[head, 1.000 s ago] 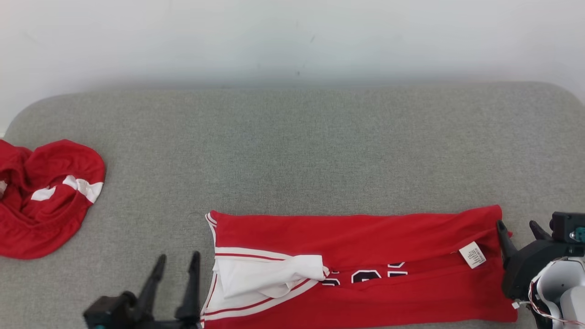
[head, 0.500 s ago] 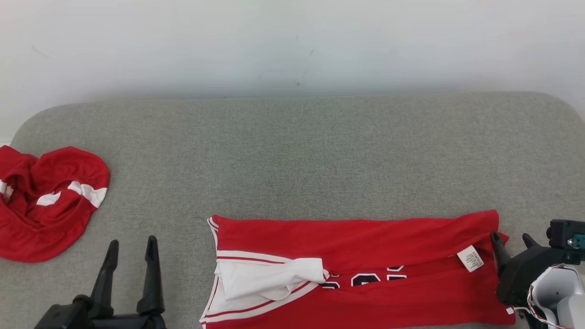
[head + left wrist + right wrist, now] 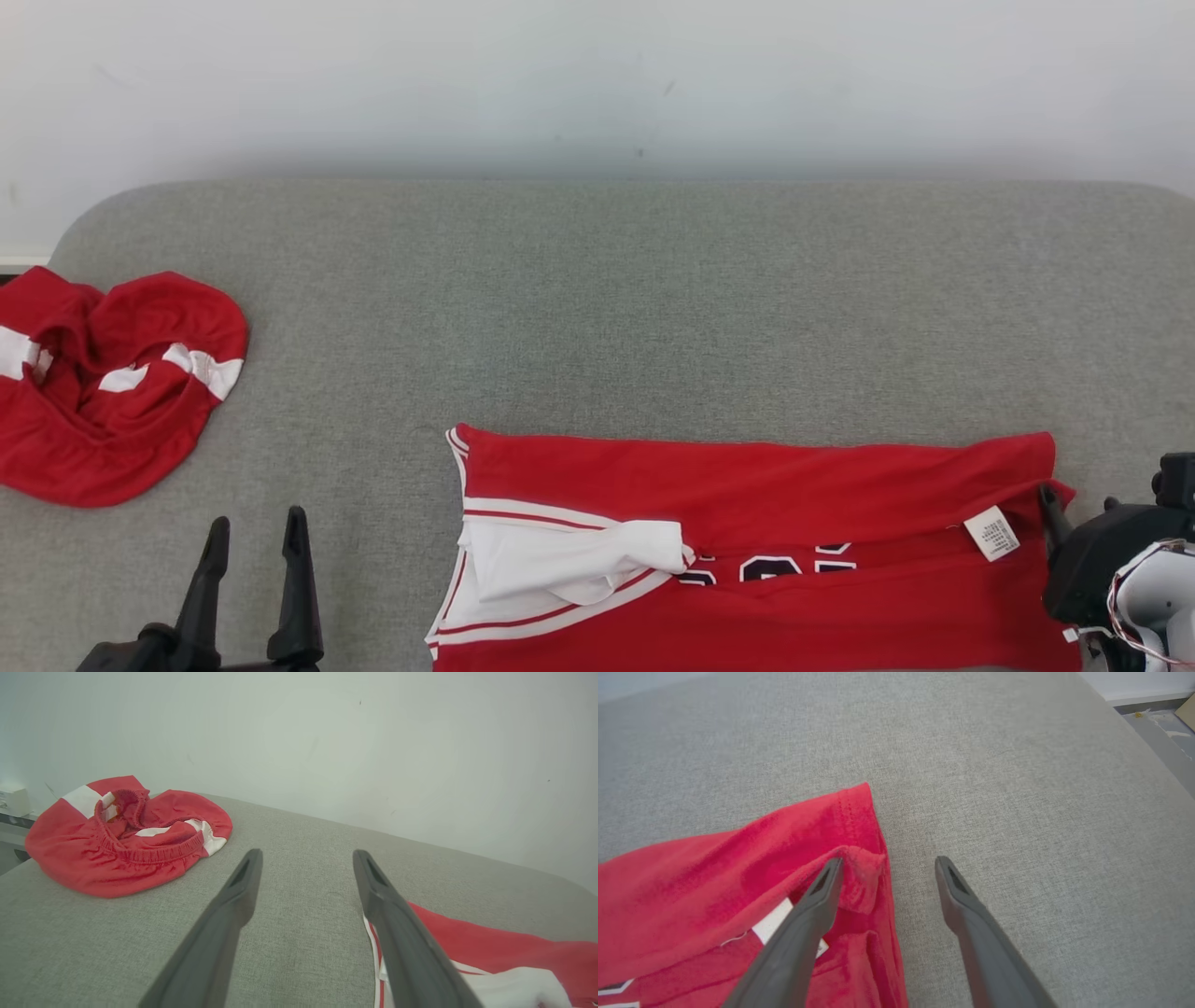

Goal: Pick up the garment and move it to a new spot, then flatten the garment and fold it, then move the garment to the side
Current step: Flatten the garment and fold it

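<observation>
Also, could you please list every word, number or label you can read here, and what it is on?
Nothing reads in full.
White tag on the folded red jersey: print too small to read.
Dark white-edged characters on the jersey: partly hidden by a fold, unreadable.

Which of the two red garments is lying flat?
The long red jersey in front, with a white label; the other garment sits crumpled at left.

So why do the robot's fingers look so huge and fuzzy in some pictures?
Left wrist view: the left fingers sit close to a wide lens, so they loom large and soften toward the bottom edge. Right wrist view: same for the right fingers. Head view: even light, no glare, jersey sharp.
</observation>
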You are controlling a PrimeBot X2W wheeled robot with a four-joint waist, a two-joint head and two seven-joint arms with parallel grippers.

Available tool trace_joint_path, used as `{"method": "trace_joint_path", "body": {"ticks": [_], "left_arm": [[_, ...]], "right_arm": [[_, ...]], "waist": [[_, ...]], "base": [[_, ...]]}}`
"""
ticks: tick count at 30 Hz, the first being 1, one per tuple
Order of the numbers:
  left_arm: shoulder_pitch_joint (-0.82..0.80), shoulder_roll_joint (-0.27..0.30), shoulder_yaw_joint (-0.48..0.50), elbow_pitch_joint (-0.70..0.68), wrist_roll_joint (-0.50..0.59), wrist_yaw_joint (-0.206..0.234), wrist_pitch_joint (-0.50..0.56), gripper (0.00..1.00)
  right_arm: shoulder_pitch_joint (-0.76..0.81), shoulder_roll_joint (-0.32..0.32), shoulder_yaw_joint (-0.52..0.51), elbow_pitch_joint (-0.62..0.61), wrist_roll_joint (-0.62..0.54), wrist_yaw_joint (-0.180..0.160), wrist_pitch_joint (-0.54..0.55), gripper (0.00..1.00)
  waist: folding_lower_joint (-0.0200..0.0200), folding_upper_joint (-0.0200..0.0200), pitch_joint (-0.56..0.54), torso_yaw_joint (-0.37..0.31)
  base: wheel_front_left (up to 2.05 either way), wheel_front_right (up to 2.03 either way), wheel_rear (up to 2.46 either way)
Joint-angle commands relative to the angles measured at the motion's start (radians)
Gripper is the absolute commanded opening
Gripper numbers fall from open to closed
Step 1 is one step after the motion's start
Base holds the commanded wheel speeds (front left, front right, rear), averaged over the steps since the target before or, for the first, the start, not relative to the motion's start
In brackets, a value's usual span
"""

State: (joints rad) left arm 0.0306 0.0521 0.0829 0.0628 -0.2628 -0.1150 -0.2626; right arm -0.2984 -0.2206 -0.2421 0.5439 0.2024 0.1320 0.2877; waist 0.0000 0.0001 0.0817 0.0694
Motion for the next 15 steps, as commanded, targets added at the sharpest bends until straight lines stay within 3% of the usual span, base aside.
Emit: {"method": "trace_joint_path", "body": {"ticks": [1, 15], "left_arm": [[0.012, -0.002, -0.007, 0.005, -0.014, -0.003, -0.002, 1.0], [0.012, -0.002, -0.035, 0.001, -0.032, 0.005, -0.002, 1.0]], "right_arm": [[-0.007, 0.001, -0.008, 0.019, -0.013, -0.002, 0.014, 1.0], [-0.015, 0.022, -0.035, 0.148, -0.051, -0.002, 0.016, 1.0]], "waist": [[0.0, -0.0001, 0.009, 0.011], [0.0, -0.0001, 0.041, 0.051]], "base": [[0.0, 0.0, 0.0], [0.0, 0.0, 0.0]]}}
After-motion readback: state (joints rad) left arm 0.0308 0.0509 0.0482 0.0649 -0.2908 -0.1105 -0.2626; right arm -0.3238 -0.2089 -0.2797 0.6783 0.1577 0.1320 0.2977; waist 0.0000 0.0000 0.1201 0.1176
